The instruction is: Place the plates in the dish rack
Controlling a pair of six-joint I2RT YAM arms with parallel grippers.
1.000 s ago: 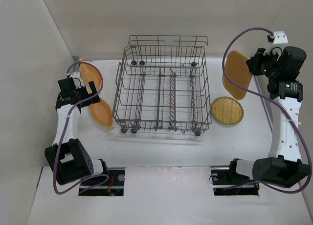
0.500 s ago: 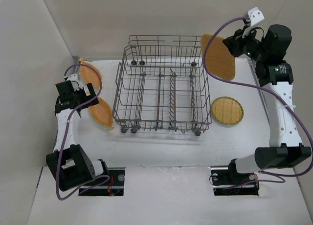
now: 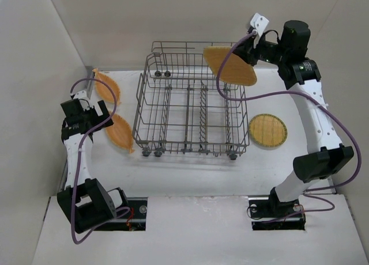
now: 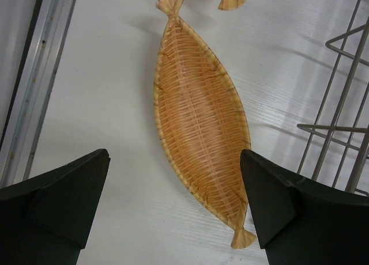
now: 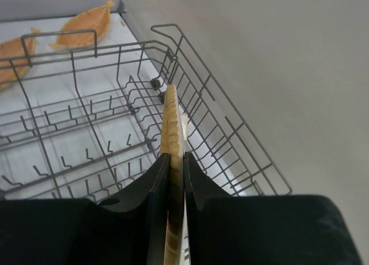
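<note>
Right fingers (image 5: 154,213) pinching the rectangular plate (image 3: 229,65) at its rim, pressing tight on both faces; in the wrist view the plate is standing on edge between them. Plate is hanging in the air, tilted, over the back-right corner of the rack (image 3: 190,103); can't tell whether it's touching any wire

Left fingers (image 4: 63,201) spread wide, gripping nothing, hovering above a leaf plate (image 4: 199,127), one finger showing on each side of it and clear of it. That leaf plate is lying flat on the tabletop (image 3: 190,173) just beside the rack's front-left corner

Second leaf plate (image 3: 106,86) is lying further back, near the left wall (image 3: 34,57), with only its tail tip showing at the top of the left wrist view. Round plate (image 3: 267,130) is lying flat just right of the rack, apart from it

Rack is sitting mid-tabletop on small dark wheels, back rail facing the rear wall. Tabletop is showing plain white, with pale walls closing it in on the left, back and right. A metal strip (image 4: 34,75) is running along the tabletop's left edge. Purple cables (image 3: 277,95) are looping off both arms
</note>
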